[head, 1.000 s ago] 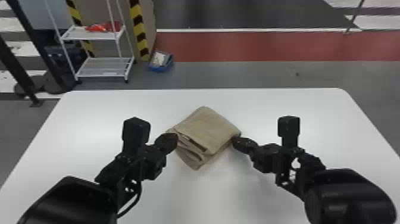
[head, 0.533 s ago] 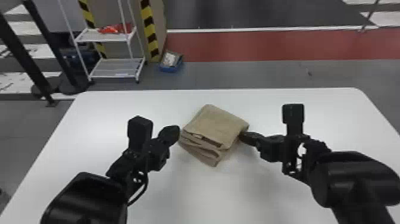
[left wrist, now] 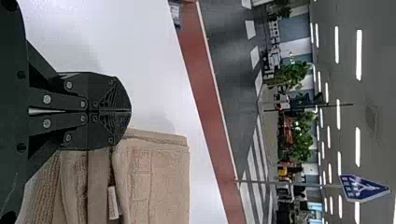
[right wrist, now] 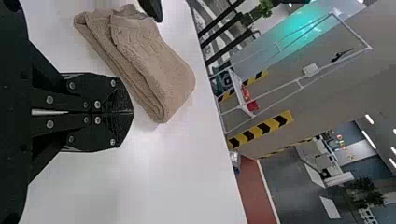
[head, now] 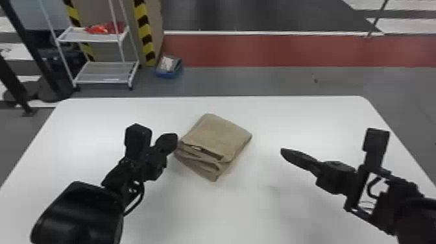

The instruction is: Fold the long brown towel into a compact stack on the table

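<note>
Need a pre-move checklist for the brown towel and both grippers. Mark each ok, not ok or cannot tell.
1. Towel folded into a stack: ok, several layers on top of each other.
2. Stack well inside the edges of the white table: ok.
3. Layers flush and flat: not ok, they gape along the side near the left gripper.
4. Left gripper free of the towel: cannot tell, its tips are right at the stack's side.
5. Right gripper free of the towel: ok, visible gap in the head view.
6. Both grippers empty: ok, fingers shut on nothing.
</note>
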Available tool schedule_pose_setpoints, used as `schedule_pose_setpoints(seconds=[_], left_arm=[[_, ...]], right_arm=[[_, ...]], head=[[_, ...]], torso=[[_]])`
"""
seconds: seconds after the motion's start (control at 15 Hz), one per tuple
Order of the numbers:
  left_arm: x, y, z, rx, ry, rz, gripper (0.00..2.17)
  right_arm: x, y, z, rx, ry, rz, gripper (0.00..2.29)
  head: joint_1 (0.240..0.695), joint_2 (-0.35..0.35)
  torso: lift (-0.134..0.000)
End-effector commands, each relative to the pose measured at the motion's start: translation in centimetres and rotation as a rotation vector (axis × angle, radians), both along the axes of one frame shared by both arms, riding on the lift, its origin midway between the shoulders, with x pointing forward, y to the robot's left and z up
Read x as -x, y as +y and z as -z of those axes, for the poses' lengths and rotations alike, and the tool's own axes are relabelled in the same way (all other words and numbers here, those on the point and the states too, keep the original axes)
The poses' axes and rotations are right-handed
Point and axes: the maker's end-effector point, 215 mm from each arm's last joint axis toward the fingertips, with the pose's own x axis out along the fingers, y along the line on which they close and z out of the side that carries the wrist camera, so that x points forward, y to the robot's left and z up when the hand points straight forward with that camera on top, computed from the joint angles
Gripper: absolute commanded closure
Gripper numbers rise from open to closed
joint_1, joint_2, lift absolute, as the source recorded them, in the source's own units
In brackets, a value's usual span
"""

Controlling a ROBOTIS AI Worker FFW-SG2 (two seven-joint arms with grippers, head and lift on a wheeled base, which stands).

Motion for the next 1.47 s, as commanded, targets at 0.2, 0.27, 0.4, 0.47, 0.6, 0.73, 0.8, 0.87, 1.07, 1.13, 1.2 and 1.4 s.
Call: schedule_pose_setpoints(seconds=[0.2,0.27,0.4,0.47,0.6,0.73,0.8,0.87,1.07,1.13,1.2,1.4], left_arm=[[0.2,1.1,2.0,-0.014,0.034,-0.008,1.89],[0.5,0.9,2.5,-0.012,0.054,-0.004,1.89],[1.7,-0.7,3.3,0.016,0.083,0.031,1.89],[2.6,-1.5,3.6,0.023,0.095,0.043,1.89],[5.2,-3.9,3.6,0.04,0.136,0.084,1.89],[7.0,-6.0,2.7,0.054,0.127,0.118,1.89],[7.6,-6.2,2.4,0.058,0.129,0.122,1.89],[8.3,-6.4,2.7,0.056,0.155,0.123,1.89],[8.4,-6.0,1.9,0.056,0.149,0.113,1.89],[8.4,-5.5,1.2,0.062,0.136,0.102,1.89],[8.5,-4.7,0.3,0.061,0.111,0.079,1.88],[8.0,-0.6,-10.1,0.134,-0.175,-0.05,1.06]], right_arm=[[0.2,0.3,-1.9,-0.057,-0.033,-0.024,1.95],[0.2,0.4,-1.8,-0.058,-0.034,-0.026,1.95],[-0.2,0.8,-2.1,-0.09,-0.036,-0.028,1.95],[-0.2,1.1,-2.2,-0.103,-0.036,-0.03,1.95],[-0.1,1.4,-2.4,-0.114,-0.038,-0.035,1.95],[-0.2,1.1,-2.8,-0.119,-0.044,-0.031,1.95],[-0.2,1.1,-3.0,-0.128,-0.046,-0.032,1.95],[-0.3,1.1,-3.0,-0.129,-0.047,-0.031,1.95],[0.0,1.0,-2.8,-0.138,-0.041,-0.029,1.95],[0.1,1.0,-3.2,-0.144,-0.048,-0.028,1.94],[0.1,0.7,-3.5,-0.151,-0.054,-0.024,1.88],[-0.4,0.2,-4.9,-0.082,-0.101,-0.017,0.79]], head=[[0.695,-0.011],[0.695,-0.005],[0.695,-0.006],[0.695,-0.011],[0.695,-0.022],[0.695,-0.037],[0.695,-0.048],[0.695,-0.057],[0.695,-0.08],[0.695,-0.08],[0.695,-0.079],[0.695,-0.057]], torso=[[-0.121],[-0.121],[-0.121],[-0.121],[-0.121],[-0.121],[-0.121],[-0.121],[-0.121],[-0.121],[-0.121],[-0.121]])
